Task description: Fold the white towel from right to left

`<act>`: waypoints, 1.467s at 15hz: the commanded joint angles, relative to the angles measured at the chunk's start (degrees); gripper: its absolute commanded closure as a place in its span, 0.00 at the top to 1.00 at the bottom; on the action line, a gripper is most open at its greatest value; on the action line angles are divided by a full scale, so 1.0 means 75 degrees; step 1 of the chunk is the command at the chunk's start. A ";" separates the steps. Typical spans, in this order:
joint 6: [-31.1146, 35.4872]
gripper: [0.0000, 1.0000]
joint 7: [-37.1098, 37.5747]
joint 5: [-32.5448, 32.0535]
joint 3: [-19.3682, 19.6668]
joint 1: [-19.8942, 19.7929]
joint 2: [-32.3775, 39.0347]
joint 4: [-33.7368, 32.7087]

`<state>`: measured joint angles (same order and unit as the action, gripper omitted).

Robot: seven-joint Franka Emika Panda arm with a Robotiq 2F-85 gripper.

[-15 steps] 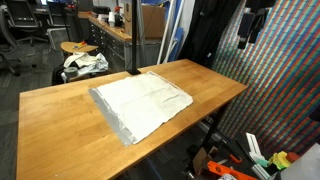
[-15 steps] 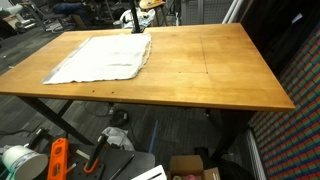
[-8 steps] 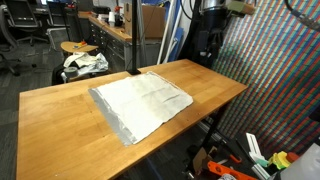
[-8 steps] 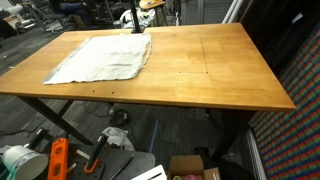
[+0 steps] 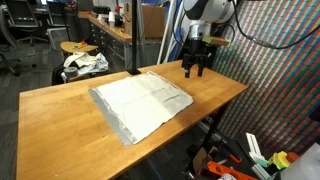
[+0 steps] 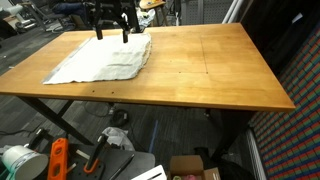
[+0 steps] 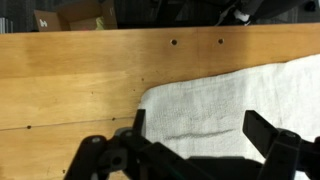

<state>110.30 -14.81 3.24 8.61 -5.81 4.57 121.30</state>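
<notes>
The white towel (image 5: 142, 104) lies flat and spread out on the wooden table (image 5: 55, 130), with a greyish hem along its near edge. In both exterior views my gripper (image 5: 195, 71) hangs open well above the table at the towel's corner (image 6: 140, 42), beside the back edge. Seen from the wrist, the towel (image 7: 235, 95) fills the lower right, and its rounded corner lies below my gripper (image 7: 200, 128). The two dark fingers (image 7: 138, 122) stand wide apart with nothing between them; they do not touch the cloth.
A stool carrying a bundle of white-and-dark fabric (image 5: 85, 62) stands past the table's far side, next to a dark pole (image 5: 133, 40). A patterned panel (image 5: 285, 80) stands close to one table end. Tools and a box (image 6: 195, 168) lie beside the table.
The arm, out of sight a second ago, has come down into view and now holds the gripper high over the towel's corner. The towel has not moved.
</notes>
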 commanded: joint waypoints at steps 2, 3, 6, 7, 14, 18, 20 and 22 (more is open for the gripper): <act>0.0711 1.00 -0.0329 0.0923 -0.0004 -0.0513 0.0961 -0.0517; 0.0943 1.00 -0.0318 0.1048 -0.0022 -0.0597 0.1080 -0.0493; 0.1845 1.00 -0.0286 0.1108 -0.0081 -0.0722 0.1494 -0.0479; 0.2135 1.00 -0.0265 0.1199 -0.0107 -0.0771 0.1613 -0.0473; 0.2668 1.00 -0.0305 0.1289 -0.0278 -0.0994 0.2293 -0.0684; 0.2512 1.00 -0.0486 0.1267 -0.0408 -0.1106 0.2435 -0.0726; 0.2395 1.00 -0.0577 0.1241 -0.0464 -0.1147 0.2493 -0.0763; 0.2169 1.00 -0.0783 0.1311 -0.0552 -0.1229 0.2531 -0.0797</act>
<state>129.54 -17.76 11.79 5.98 -13.34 22.73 117.32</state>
